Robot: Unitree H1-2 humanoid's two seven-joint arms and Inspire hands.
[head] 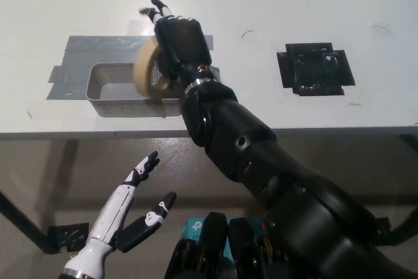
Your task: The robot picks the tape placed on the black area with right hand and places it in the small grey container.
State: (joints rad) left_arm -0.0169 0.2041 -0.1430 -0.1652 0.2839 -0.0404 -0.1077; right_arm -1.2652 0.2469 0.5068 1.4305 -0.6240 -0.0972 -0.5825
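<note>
The beige tape roll [146, 67] stands on edge, tilted, in the right end of the small grey mesh container [112, 91]. My black right hand [177, 42] is right beside and above it, fingers stretched out toward the far side; the roll leans against the hand's left side with no fingers wrapped around it. The black area [317, 68] on the table's right has no tape on it. My white left hand [125, 215] rests open at the lower left, below the table's front edge.
The container sits on a grey patch [88, 51] stuck to the white table [261, 4]. The table's front edge [78, 134] runs across the middle of the picture, with floor below it.
</note>
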